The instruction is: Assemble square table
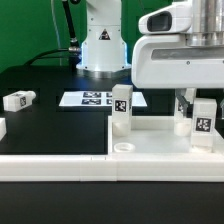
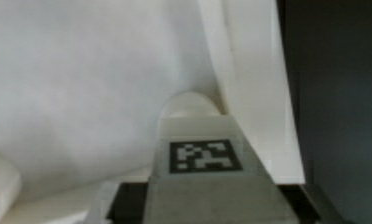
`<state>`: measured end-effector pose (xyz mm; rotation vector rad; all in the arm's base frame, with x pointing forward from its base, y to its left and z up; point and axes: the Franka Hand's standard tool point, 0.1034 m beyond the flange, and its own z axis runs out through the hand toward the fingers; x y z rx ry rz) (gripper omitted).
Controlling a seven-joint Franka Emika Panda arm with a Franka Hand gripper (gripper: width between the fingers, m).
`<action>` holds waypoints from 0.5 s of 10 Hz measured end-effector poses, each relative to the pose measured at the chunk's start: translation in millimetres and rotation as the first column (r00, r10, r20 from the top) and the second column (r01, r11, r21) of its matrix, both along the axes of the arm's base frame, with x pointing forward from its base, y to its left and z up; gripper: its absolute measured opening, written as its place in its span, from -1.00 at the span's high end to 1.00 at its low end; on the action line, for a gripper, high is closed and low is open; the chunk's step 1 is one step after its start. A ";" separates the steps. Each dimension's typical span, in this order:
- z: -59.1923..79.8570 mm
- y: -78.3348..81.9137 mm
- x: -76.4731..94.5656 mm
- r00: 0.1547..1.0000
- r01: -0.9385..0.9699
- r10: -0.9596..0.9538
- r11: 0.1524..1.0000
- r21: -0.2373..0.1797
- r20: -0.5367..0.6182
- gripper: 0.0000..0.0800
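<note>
On the black table [image 1: 40, 85], jaws clamp a leg [image 1: 203, 122] above the square top [image 1: 150, 138].

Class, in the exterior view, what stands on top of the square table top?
Three upright tagged legs stand on the square table top: a free leg behind a round corner hole, one partly hidden behind the gripper, and a gripped leg in the gripper. Whether any sits in a hole is hidden.

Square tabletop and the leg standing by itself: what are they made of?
Tabletop: probably hard white plastic, smooth and matte, judging by its moulded rim. Lone leg: seemingly the same white plastic, carrying a printed black-and-white tag; the held leg looks alike.
</note>
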<state>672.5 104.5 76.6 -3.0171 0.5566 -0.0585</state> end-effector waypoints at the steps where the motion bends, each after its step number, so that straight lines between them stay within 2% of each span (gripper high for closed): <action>1: 0.0 0.2 0.0 0.998 0.070 -0.070 0.998 0.005 -0.005 0.28; 3: 0.1 0.3 0.3 0.946 0.323 -0.323 0.946 0.019 -0.025 0.28; 5: -1.8 3.1 1.4 0.790 0.613 -0.612 0.790 0.028 -0.044 0.28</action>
